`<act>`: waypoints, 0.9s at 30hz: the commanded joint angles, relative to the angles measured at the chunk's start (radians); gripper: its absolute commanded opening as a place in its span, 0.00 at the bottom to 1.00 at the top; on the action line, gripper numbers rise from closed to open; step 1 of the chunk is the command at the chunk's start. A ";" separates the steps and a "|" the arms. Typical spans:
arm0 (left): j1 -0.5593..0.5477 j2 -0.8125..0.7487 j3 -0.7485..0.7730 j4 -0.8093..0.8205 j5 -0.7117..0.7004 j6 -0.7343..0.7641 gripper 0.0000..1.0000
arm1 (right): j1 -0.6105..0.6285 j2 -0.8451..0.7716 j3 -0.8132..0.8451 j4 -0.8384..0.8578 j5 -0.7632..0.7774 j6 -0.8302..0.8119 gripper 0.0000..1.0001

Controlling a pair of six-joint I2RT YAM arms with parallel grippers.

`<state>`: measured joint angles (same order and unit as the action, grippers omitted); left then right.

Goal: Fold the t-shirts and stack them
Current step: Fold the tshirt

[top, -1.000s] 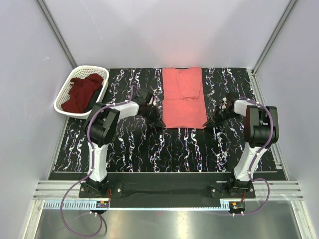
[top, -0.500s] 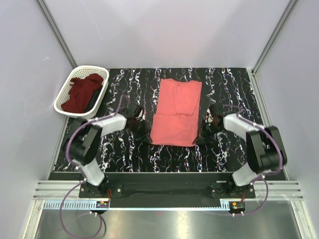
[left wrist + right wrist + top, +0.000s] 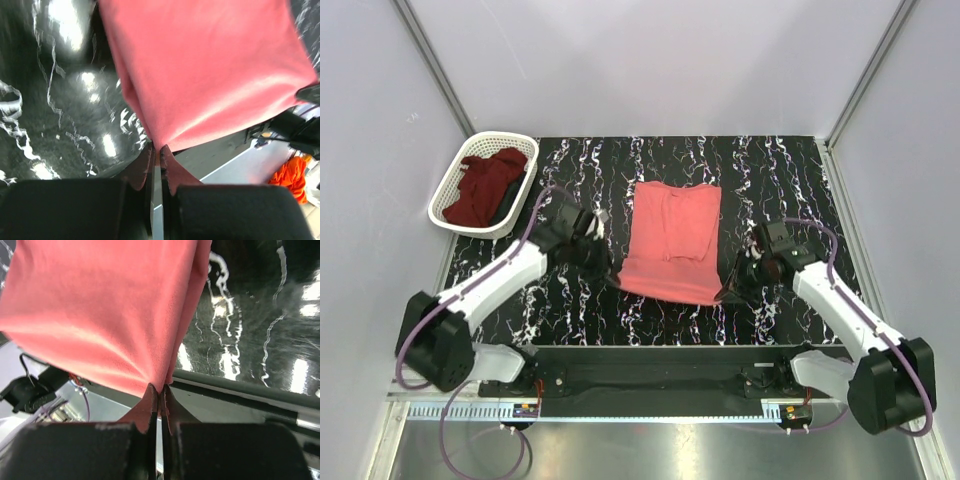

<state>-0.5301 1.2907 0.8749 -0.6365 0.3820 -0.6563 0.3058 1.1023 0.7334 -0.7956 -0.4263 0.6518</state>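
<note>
A salmon-pink t-shirt (image 3: 672, 240) lies lengthwise in the middle of the black marbled table, its near hem lifted and stretched between both arms. My left gripper (image 3: 615, 283) is shut on the hem's near left corner; the left wrist view shows the pink cloth (image 3: 200, 70) pinched at the fingertips (image 3: 172, 167). My right gripper (image 3: 724, 295) is shut on the near right corner, and the right wrist view shows the same cloth (image 3: 100, 305) fanning out from the fingertips (image 3: 150, 402). A dark maroon t-shirt (image 3: 485, 186) is crumpled in the basket.
A white lattice basket (image 3: 450, 195) stands at the table's far left corner. The table's near edge (image 3: 650, 350) runs just below both grippers. Grey walls close in the left, right and back.
Both arms have pulled back toward the near edge, dragging the pink t-shirt's hem with them. The shirt has slid nearer and its near edge now hangs lifted.
</note>
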 commanded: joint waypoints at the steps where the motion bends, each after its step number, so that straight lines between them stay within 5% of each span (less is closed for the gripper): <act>1: 0.005 0.103 0.218 -0.092 -0.071 0.087 0.00 | 0.001 0.051 0.163 -0.073 0.125 -0.018 0.00; 14: 0.140 0.728 1.046 -0.215 0.055 0.236 0.01 | -0.143 0.741 0.889 -0.162 0.161 -0.222 0.00; 27: 0.232 1.013 1.236 0.066 0.212 0.073 0.10 | -0.206 1.131 1.365 -0.191 0.046 -0.288 0.04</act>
<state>-0.3096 2.2612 2.0239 -0.6994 0.5205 -0.5331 0.1219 2.1773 1.9961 -0.9794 -0.3256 0.4038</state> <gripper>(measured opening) 0.097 0.032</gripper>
